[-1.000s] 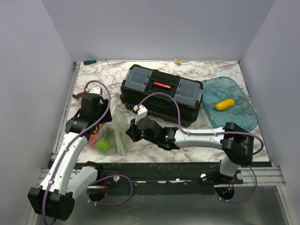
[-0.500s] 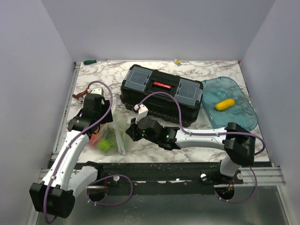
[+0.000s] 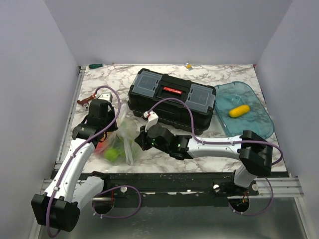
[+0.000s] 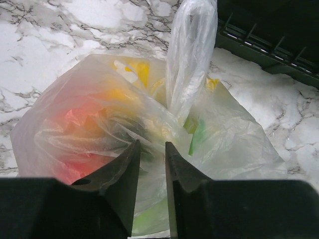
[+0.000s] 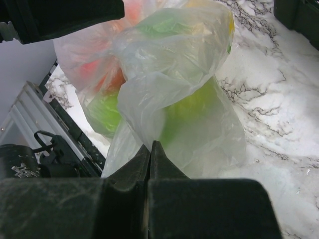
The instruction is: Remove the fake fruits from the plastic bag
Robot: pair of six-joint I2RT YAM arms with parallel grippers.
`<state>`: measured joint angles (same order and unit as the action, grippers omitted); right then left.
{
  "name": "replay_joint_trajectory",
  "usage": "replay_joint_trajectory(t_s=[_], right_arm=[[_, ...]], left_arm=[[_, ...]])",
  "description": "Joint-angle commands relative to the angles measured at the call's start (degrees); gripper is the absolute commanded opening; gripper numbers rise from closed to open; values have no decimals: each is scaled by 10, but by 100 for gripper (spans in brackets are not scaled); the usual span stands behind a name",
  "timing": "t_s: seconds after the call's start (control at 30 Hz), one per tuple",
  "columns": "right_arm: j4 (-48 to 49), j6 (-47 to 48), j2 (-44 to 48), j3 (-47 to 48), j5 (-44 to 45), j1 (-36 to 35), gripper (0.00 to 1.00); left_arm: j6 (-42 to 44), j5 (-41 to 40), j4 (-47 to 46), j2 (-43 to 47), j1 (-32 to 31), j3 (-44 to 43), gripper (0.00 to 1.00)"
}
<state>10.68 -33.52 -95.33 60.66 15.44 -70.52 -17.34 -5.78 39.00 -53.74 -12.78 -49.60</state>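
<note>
Table (image 3: 174,74): white marble top.
Toolbox (image 3: 172,99): black, lid down, behind the bag.
Tray (image 3: 259,117): blue, at the right, with one yellow fruit (image 3: 239,110) in it.
Bag (image 4: 149,124): between both arms, near the front edge, full of fruits (image 5: 187,107).
Left gripper (image 4: 152,155): fingers a little apart, with bag film between them.
Right gripper (image 5: 150,148): fingers pinched together on the bag's film.

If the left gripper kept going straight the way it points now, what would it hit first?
Most likely the plastic bag: its film lies directly ahead of the left gripper, whose jaws stand slightly apart, with the fake fruits bunched just behind it. Depth is unclear; the fingertips may already be touching the film.
</note>
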Motion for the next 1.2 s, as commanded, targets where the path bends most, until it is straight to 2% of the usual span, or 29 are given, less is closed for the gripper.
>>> replay_joint_trajectory(t_s=[0.0,0.1,0.13,0.2,0.23,0.37,0.43,0.5,0.57,0.67,0.8,1.03,1.17], right_arm=[[12,3,13,1,17,-3,1],[12,2,11,1,18,-4,1],[12,2,11,1,18,-4,1],[13,2,12,2,16,-4,1],[13,2,13,2,17,-4,1],[11,5,16,3,19,-4,1],[11,5,19,3,22,-3,1],[12,5,21,2,24,-4,1],[12,6,23,2,27,-3,1],[11,6,22,0,31,-3,1],[10,6,18,-4,36,-4,1],[-34,-18,13,-10,96,-3,1],[-74,-63,18,-25,135,-4,1]], left_arm=[[11,35,-11,12,-1,5,18],[13,36,-13,14,-1,6,15],[13,34,-12,12,-1,6,25],[10,21,-8,5,-1,4,63],[8,13,-4,2,-1,3,71],[6,14,1,-20,-1,0,74],[6,15,5,-32,-1,-2,70],[6,24,7,-39,-1,-5,61],[9,32,4,-38,-1,-4,56],[14,56,-4,-32,-1,0,40],[15,55,-10,-16,-1,-1,1],[10,40,-21,29,-1,7,0],[8,37,-24,44,-1,7,0]])
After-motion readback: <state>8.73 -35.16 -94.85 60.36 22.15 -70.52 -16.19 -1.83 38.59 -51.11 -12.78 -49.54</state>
